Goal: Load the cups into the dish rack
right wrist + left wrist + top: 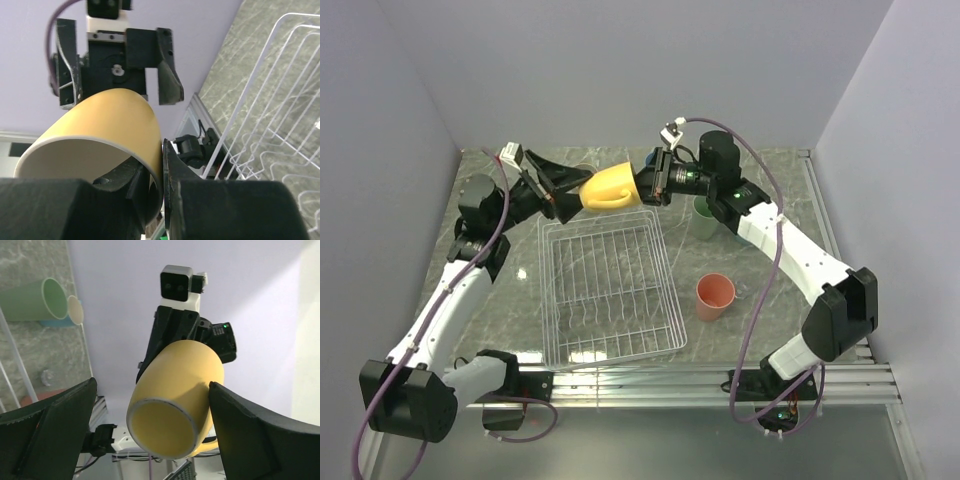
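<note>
Left arm (450,300), at the frame's left, and right arm (800,255), at its right, wear white shells with black joints; purple cables (758,300) trail along both; a white camera block (672,130) tops each wrist; a green light (737,190) glows upper right.

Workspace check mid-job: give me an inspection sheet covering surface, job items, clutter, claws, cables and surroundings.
Surface: grey marble-pattern table, no spills seen.
Job's things: rack at centre, no cup in it; yellow mug held on its side in the air over the rack's far edge; salmon cup upright to the right of the rack; green cup partly hidden behind the right arm.
Clutter: nothing seen.
Claws: right claw shut on the mug's rim; left claw open, fingers flanking the mug.
Cables: purple cables loop loosely along both arms, clear of the rack.
Surroundings: plain pale walls on three sides.
</note>
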`<state>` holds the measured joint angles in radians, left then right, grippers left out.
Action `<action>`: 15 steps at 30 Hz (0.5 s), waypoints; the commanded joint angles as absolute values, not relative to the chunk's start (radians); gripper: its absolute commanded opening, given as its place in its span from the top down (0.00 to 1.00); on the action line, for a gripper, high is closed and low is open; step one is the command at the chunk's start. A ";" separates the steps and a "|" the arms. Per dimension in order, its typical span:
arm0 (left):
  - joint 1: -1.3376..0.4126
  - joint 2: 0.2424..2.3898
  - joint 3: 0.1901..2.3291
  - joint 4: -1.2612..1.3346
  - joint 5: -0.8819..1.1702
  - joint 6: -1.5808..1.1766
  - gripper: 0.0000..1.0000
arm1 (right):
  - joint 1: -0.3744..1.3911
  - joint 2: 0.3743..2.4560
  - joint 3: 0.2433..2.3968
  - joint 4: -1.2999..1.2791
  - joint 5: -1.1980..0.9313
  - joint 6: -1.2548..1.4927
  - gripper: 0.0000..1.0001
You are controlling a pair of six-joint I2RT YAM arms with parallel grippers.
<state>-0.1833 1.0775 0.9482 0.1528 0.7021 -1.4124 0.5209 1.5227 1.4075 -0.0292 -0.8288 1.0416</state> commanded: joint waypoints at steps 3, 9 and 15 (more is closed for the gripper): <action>-0.189 1.080 0.888 0.411 0.816 -1.545 0.01 | 0.526 1.512 1.399 0.368 -0.876 1.232 1.00; -0.215 1.103 0.839 0.676 0.821 -1.738 0.01 | 0.526 1.586 1.385 0.570 -0.885 1.347 1.00; -0.255 1.112 0.879 0.672 0.821 -1.736 0.01 | 0.520 1.644 1.410 0.647 -0.890 1.391 1.00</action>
